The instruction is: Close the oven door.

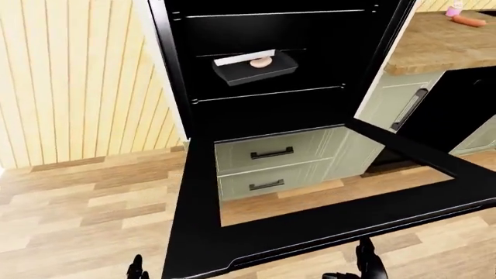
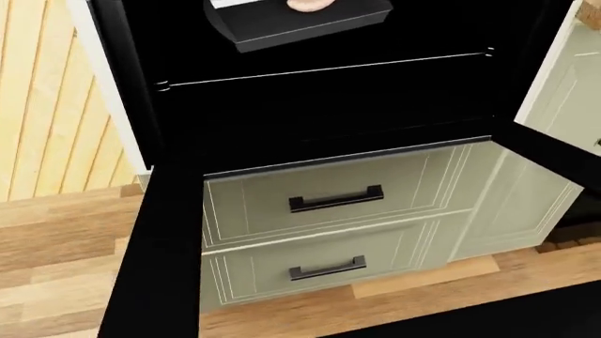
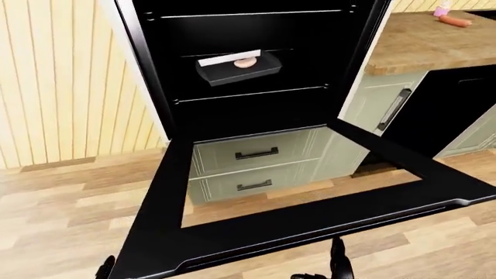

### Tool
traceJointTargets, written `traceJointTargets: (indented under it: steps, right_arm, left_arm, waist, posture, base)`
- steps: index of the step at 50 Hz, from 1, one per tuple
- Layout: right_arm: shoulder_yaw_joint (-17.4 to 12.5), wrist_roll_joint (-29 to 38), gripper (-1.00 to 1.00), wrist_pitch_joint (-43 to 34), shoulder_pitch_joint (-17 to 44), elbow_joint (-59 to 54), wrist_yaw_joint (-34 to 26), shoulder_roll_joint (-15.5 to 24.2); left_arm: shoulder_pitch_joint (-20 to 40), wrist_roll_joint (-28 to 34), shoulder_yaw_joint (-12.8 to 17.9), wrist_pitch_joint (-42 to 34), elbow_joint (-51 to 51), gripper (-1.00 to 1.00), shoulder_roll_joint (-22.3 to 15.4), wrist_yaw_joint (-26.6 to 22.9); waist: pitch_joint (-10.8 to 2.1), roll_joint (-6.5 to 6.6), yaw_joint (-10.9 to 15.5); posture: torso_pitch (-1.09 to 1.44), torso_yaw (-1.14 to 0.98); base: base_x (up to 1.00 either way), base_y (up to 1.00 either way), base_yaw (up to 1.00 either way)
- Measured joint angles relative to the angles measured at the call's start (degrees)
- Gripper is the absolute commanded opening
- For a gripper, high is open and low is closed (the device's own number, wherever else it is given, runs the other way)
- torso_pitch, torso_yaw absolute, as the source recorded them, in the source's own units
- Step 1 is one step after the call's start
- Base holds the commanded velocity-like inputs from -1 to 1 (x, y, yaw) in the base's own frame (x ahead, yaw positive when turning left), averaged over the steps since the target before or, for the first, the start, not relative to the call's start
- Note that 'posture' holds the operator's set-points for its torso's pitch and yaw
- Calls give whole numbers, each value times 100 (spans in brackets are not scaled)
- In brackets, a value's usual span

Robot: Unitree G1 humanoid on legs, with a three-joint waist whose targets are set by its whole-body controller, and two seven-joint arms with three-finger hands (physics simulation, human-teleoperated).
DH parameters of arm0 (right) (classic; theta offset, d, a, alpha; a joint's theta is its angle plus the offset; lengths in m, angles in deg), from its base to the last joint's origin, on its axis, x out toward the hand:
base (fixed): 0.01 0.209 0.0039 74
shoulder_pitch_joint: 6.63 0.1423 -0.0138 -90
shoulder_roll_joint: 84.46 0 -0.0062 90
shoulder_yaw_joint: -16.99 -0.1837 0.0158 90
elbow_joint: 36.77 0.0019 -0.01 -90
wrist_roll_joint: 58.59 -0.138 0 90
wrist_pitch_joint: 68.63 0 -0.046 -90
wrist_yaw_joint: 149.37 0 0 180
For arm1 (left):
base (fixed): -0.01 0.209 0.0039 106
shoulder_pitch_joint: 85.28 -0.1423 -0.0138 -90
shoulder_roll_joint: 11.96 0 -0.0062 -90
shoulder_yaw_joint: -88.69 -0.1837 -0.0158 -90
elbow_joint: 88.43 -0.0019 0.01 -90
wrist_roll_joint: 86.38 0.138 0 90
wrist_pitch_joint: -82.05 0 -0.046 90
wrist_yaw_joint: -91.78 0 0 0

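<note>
1. Pale wood planks cover the floor (image 1: 77,203) and vertical wood panelling lines the wall (image 1: 70,81) at the left of the eye views, and the tall black oven (image 3: 248,64) stands against that wall.

2. Its oven door (image 3: 310,224) hangs fully down, roughly level, reaching toward the bottom of the views; through its glass pane two green drawers (image 1: 271,168) with dark handles show beneath the cavity.

3. Inside the cavity a dark tray (image 1: 256,67) sits on a wire rack, carrying something pale and pinkish, too small to name.

4. Just below the door's near edge, dark fingertips rise into the eye views: the left hand (image 3: 106,268) at the lower left and the right hand (image 3: 335,264) toward the lower middle. Only fingertips show, so whether either hand is spread or curled cannot be told; neither appears to hold anything.

5. At the right of the views, a green cabinet (image 1: 395,107) with a long handle carries a wooden countertop (image 1: 442,43), where a sausage-like item (image 1: 469,20) lies near the top edge.

6. Judged from this, the task is in its approach step: the door is still wide open and no hand is seen touching it.

7. The next move likely calls for a hand under the door's free edge, lifting it up and pushing it toward the cavity until it shuts.
</note>
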Motion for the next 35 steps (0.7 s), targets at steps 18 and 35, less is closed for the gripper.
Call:
traceJointTargets:
  steps: [18,35]
  right_arm:
    - [88,36,100,-72,28,-4,-45,-115]
    - [-2,-2,100,-44,-14,-5,42,41]
  left_arm:
    - [25,-25,19,-9,30,100,-47,46]
    - [18,33,-55,-46,-23,100,98,-56]
  waist:
    - [-65,701,60]
    - [-108,-31,-152]
  posture:
    - [0,0]
    - [0,0]
  base:
    - [0,49,0]
    - [0,49,0]
